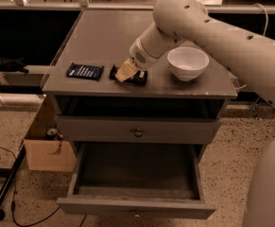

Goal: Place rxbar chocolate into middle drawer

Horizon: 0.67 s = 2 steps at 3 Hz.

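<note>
The rxbar chocolate, a dark flat bar, lies on the grey cabinet top near its front edge. My gripper is down on the bar's left end and covers part of it. The middle drawer is pulled out wide open below, and its inside looks empty. The closed knobbed drawer front sits directly above it.
A blue-wrapped bar lies left of the dark bar. A white bowl stands to the right of my gripper. My arm reaches in from the right. A cardboard box sits on the floor to the left of the cabinet.
</note>
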Motion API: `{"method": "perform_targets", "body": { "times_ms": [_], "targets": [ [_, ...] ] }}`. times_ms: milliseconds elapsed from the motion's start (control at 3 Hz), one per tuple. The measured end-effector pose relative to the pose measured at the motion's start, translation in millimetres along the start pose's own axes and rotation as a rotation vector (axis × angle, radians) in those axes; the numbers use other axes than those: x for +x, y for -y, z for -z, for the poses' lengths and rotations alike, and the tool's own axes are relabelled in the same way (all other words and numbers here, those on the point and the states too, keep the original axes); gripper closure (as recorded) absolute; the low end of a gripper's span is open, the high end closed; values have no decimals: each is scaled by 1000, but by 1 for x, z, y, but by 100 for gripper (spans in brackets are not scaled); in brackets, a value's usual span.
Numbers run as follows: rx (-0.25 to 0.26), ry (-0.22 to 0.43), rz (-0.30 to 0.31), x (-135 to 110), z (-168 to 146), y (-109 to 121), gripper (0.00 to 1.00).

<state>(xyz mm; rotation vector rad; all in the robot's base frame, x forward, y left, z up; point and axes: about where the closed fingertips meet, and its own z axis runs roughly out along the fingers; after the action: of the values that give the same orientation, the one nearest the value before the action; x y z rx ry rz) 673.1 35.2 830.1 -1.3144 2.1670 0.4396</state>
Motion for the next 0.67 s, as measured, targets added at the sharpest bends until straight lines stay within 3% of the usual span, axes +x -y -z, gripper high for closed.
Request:
{"method": "perform_targets", "body": {
  "times_ms": [333,667],
  "targets": [
    [15,20,15,-5,24,3,100],
    [82,78,47,-14,93,1,100]
  ]
}}
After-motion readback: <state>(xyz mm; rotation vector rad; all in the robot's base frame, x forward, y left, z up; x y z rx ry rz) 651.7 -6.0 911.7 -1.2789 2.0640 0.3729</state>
